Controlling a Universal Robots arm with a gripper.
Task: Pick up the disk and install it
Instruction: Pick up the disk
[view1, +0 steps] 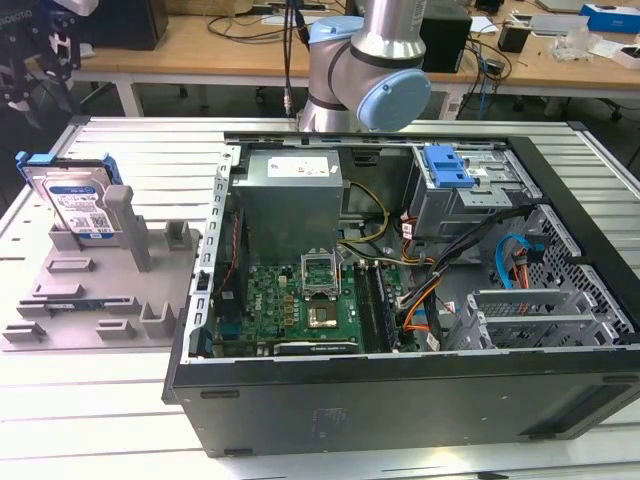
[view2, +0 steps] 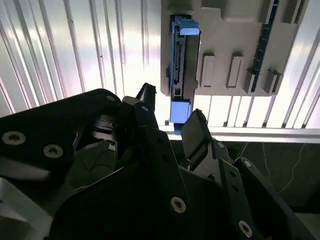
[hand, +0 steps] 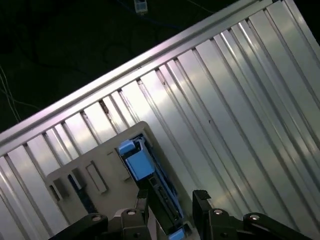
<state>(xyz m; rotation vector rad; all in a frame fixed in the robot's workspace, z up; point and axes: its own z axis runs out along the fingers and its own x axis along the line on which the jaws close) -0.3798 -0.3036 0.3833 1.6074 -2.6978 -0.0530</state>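
- My tool (view2: 171, 111) is part open and holds nothing. In both wrist views there is bare space between its two fingertips (view2: 194, 127).
- The disk (view1: 80, 205) stands on edge in the grey holder block (view1: 90, 290). It sits at the block's far end, near the desk's (view1: 130, 420) far corner at the exterior view's left. Its label faces out and the blue carrier frame runs round its rim.
- In the exterior view my tool hangs above that same corner, higher than the disk and apart from it, touching nothing.
- In the second wrist view I look down on the disk's thin top edge (view2: 181, 75).
- The relation that matters is that the disk lies straight below my tool, a little ahead of the fingertips. Its long top edge runs lengthwise through the gap between them.
- I judge that the fingers line up one on each flat face, so that closing would squeeze across the disk's thickness, not its length.
- The first wrist view agrees: the blue-capped edge (hand: 140, 165) leads down between the two fingertips.
- The open computer case (view1: 400, 400) lies well apart, towards the desk's middle.
- The pick-up is not yet made, and the disk sits fully in its slot.
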